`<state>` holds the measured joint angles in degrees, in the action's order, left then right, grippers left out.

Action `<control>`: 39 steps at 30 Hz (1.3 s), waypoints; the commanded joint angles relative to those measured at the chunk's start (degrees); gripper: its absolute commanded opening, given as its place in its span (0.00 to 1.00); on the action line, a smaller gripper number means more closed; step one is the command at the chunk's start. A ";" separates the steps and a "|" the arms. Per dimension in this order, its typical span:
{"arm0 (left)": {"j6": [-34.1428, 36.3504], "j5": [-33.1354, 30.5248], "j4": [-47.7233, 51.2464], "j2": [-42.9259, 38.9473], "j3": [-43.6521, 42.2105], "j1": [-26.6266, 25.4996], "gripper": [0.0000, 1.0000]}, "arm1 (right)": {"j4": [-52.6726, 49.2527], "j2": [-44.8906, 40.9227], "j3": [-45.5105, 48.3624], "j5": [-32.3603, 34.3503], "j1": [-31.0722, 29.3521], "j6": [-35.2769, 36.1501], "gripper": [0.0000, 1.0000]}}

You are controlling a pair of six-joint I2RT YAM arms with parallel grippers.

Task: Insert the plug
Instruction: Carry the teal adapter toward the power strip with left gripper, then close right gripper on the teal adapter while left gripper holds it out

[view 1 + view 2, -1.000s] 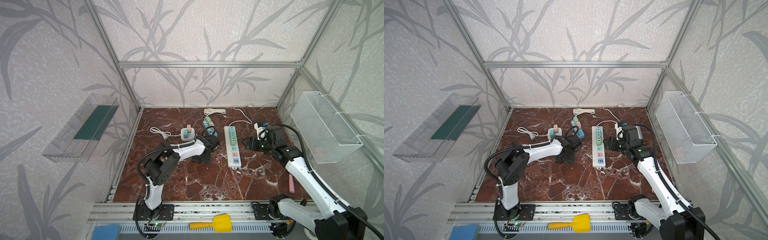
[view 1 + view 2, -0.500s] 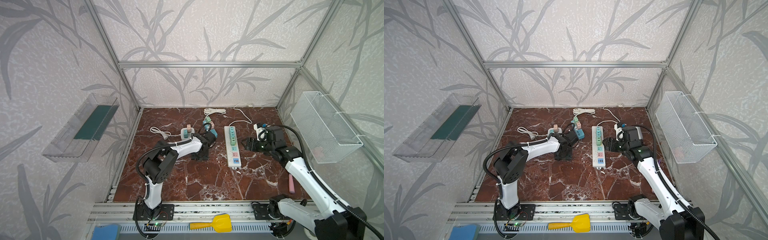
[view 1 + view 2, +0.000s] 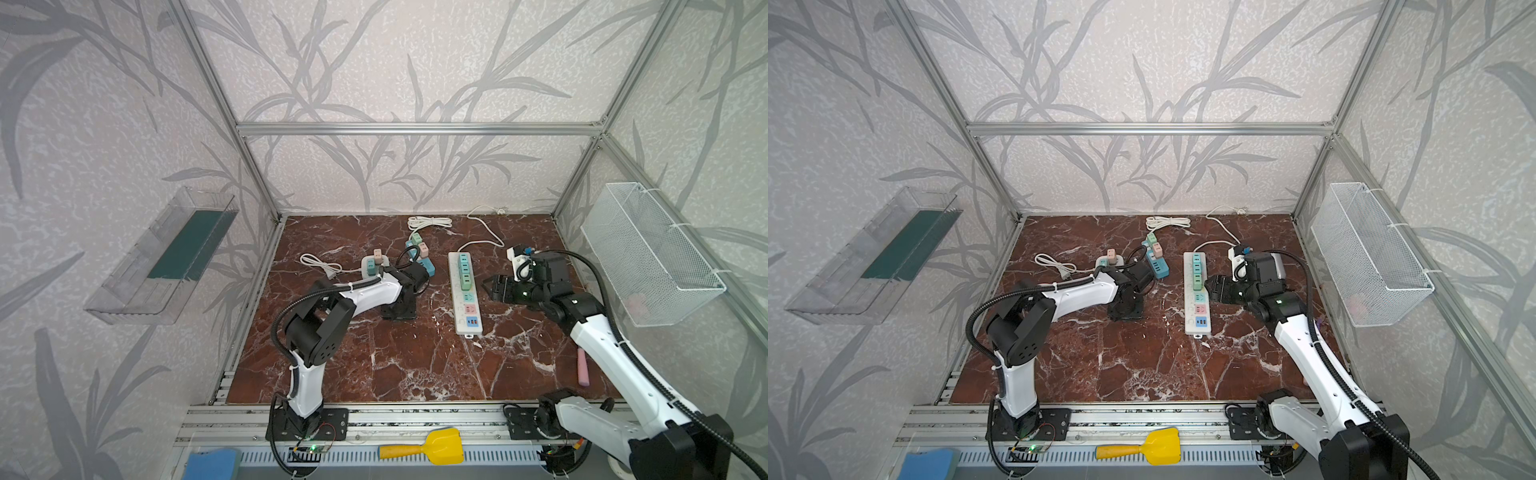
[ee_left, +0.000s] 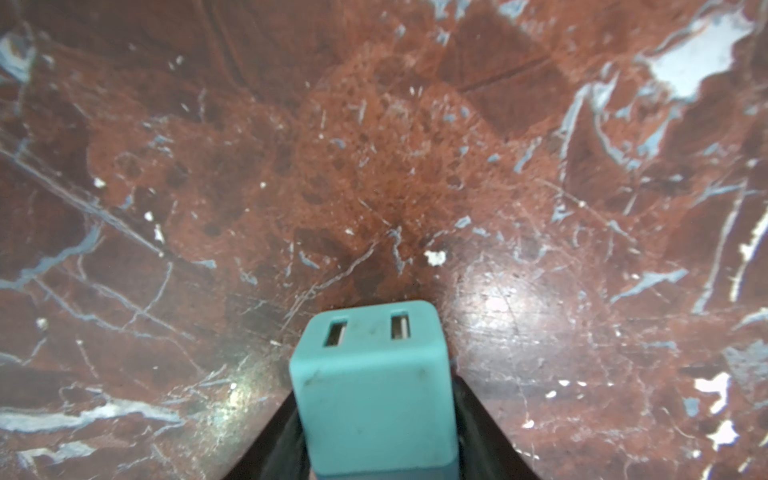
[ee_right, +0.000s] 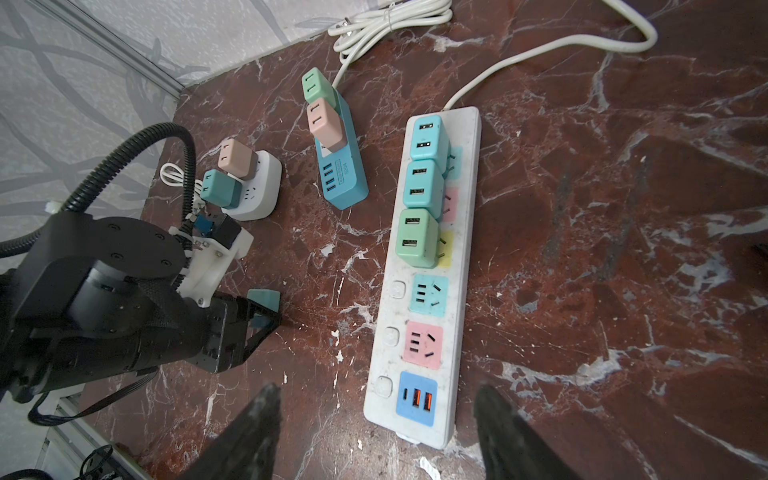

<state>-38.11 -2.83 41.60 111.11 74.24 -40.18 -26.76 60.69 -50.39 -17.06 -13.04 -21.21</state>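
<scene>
My left gripper [image 4: 374,386] points down at the marble floor and is shut on a teal plug [image 4: 368,365], its two USB slots facing the wrist camera and its prongs hidden. In the right wrist view the plug [image 5: 262,300] shows between the left gripper's black fingers [image 5: 266,322], close above the floor and left of the white power strip [image 5: 453,311]. The strip [image 3: 459,307] carries three plugs at its far end; a teal and a pink socket near the front are free. My right gripper [image 5: 376,388] hangs open over the strip's near end.
A blue power strip [image 5: 345,178] with a green and a pink plug and a round white adapter [image 5: 266,187] with two plugs lie behind the left arm. White cords [image 3: 430,222] run along the back. A pink stick [image 3: 582,365] lies front right.
The left gripper's jaws have narrowed onto the teal plug, and the left arm has shifted a little to the left. The right arm has not moved.
</scene>
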 commanded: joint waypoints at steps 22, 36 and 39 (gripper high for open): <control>3.92 -0.89 -0.24 0.27 -0.77 1.07 0.49 | 0.47 -1.27 -0.32 -1.31 0.21 0.21 0.72; 15.15 1.05 -14.20 -9.56 -4.96 -3.08 0.35 | -0.37 -0.10 -0.75 -5.30 0.12 0.10 0.69; 18.41 4.17 -23.75 -12.95 -8.74 -3.29 0.35 | -1.50 1.03 -1.61 -6.61 -0.19 0.62 0.67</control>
<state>-24.88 -1.10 28.27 102.00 67.99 -43.31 -26.94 60.88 -50.43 -21.34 -13.04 -21.19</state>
